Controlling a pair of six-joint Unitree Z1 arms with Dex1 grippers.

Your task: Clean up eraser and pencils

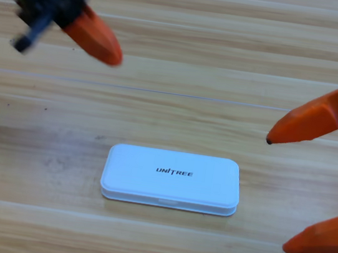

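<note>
The closed white rectangular plastic case (pixel 171 179), lettered UNITREE, lies flat near the front middle of the wooden desk (pixel 30 220); eraser and pencils are out of sight. By the right edge, the right gripper (pixel 277 193) gapes wide. The left gripper (pixel 107 52), its orange jaws together, hovers near the far left corner.

Closed white rectangular plastic case (pixel 171 178) sits mid-table; left gripper (pixel 96 38) hovers upper left, right gripper (pixel 299 189) gaping at right.
</note>
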